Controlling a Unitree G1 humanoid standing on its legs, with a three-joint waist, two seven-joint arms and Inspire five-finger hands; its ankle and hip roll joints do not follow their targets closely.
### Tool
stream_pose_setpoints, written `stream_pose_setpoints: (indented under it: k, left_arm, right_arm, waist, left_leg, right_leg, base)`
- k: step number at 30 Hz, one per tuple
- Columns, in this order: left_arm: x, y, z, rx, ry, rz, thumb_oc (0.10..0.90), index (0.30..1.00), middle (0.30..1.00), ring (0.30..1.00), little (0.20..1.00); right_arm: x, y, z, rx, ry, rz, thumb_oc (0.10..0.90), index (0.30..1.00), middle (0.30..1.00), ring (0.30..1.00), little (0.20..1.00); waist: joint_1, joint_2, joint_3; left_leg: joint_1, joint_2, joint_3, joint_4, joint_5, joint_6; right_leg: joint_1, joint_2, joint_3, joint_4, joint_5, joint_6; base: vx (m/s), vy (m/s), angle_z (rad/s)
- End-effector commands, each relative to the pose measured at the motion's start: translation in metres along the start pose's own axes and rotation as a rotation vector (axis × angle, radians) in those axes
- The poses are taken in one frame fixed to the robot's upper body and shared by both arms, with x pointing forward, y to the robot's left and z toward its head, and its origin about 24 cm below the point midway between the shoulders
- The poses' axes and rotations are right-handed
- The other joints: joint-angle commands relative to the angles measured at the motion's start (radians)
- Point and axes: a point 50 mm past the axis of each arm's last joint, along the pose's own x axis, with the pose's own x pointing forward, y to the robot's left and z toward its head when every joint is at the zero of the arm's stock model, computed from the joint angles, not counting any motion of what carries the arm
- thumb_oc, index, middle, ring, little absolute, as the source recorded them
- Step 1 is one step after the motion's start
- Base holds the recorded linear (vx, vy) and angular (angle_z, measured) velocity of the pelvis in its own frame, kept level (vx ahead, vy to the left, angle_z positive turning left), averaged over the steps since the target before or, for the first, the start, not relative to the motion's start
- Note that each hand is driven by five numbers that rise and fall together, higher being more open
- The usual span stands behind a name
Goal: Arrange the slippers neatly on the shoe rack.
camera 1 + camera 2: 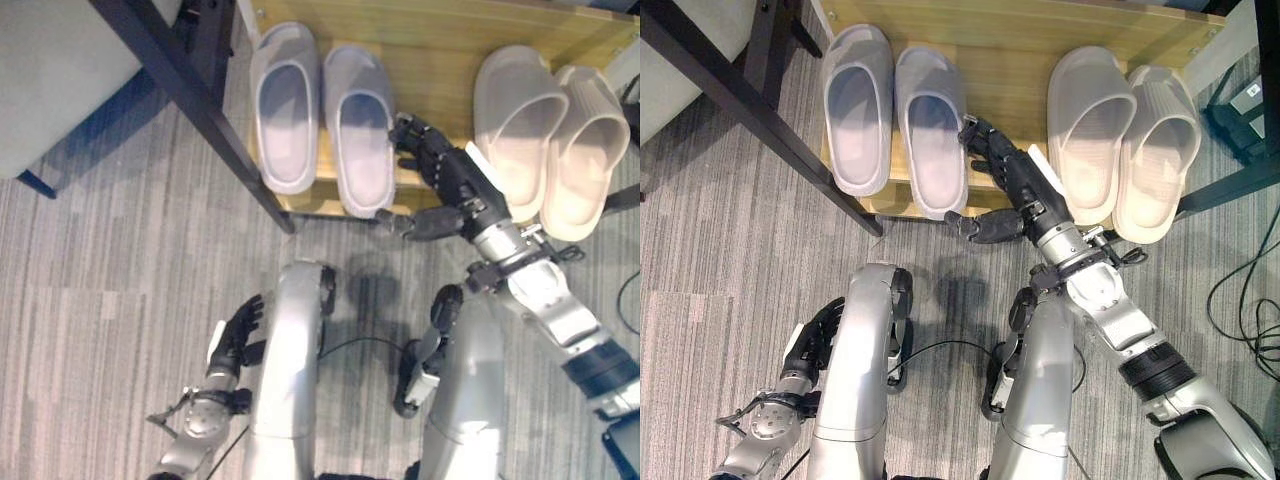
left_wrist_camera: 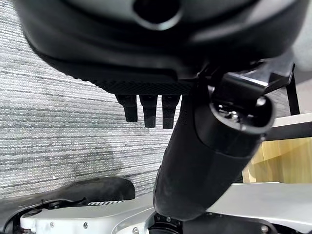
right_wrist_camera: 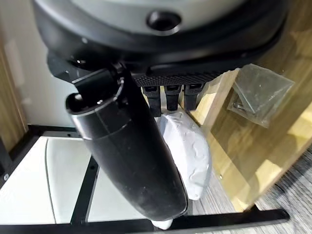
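Two lilac-grey slippers [image 1: 288,110] [image 1: 360,135] lie side by side, toes toward the back, at the left of the wooden shoe rack [image 1: 440,60]. Two cream slippers [image 1: 520,115] [image 1: 588,150] lie together at its right. My right hand [image 1: 445,175] moves open above the shelf between the pairs. Its fingers point at an angle toward the right lilac slipper's side and its thumb sticks out over the front edge. Contact with the slipper is unclear. In the right wrist view a pale slipper [image 3: 190,151] shows past the fingers. My left hand [image 1: 238,335] hangs open low beside my body, holding nothing.
A black metal frame bar [image 1: 190,100] slants past the rack's left end. A grey cushioned seat [image 1: 50,80] stands beyond the bar. Striped grey carpet [image 1: 100,270] lies in front of the rack. A small plastic bag of screws [image 3: 258,92] is stuck on the rack's wood.
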Motion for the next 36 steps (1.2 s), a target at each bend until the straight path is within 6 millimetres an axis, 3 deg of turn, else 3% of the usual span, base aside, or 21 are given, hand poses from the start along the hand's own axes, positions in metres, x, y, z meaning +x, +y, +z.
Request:
stream_pose_setpoints:
  k: [1,5,14,36]
  left_arm:
    - [-0.003,-0.019,0.009,0.023,-0.088,-0.085,0.8,0.9,0.9,0.9,0.9]
    - [-0.003,-0.02,0.008,0.034,-0.084,-0.092,0.8,0.9,0.9,0.9,0.9]
    - [-0.001,-0.021,0.006,0.062,-0.075,-0.108,0.8,0.9,0.9,0.9,0.9]
    - [0.001,-0.022,0.007,0.075,-0.074,-0.107,0.8,0.9,0.9,0.9,0.9]
  right_arm:
    - [0.026,-0.009,0.057,0.001,-0.265,-0.034,0.8,0.9,0.9,0.9,0.9]
    - [0.038,-0.006,0.055,0.092,-0.267,-0.071,0.8,0.9,0.9,0.9,0.9]
    - [0.054,0.013,0.06,0.119,-0.278,-0.02,0.8,0.9,0.9,0.9,0.9]
    - [0.057,0.056,0.073,0.268,-0.318,0.176,0.8,0.9,0.9,0.9,0.9]
  waist:
    - [0.049,0.003,-0.029]
    - [0.057,0.011,-0.029]
    - [0.063,0.015,-0.029]
    - [0.07,0.009,-0.029]
  left_leg:
    - [0.049,-0.021,-0.095,-0.02,-0.072,0.003]
    - [0.049,-0.021,-0.091,-0.021,-0.068,0.003]
    - [0.049,-0.025,-0.091,-0.016,-0.067,0.003]
    - [0.049,-0.023,-0.096,-0.013,-0.063,-0.002]
  right_leg:
    - [-0.023,-0.021,0.054,-0.005,0.126,-0.092]
    - [-0.024,-0.021,0.053,-0.005,0.126,-0.094]
    - [-0.022,-0.022,0.053,-0.001,0.126,-0.095]
    - [-0.019,-0.02,0.047,0.001,0.131,-0.094]
  base:
    - [0.0,0.0,0.0]
    - [0.0,0.0,0.0]
    - [0.0,0.0,0.0]
    - [0.0,0.0,0.0]
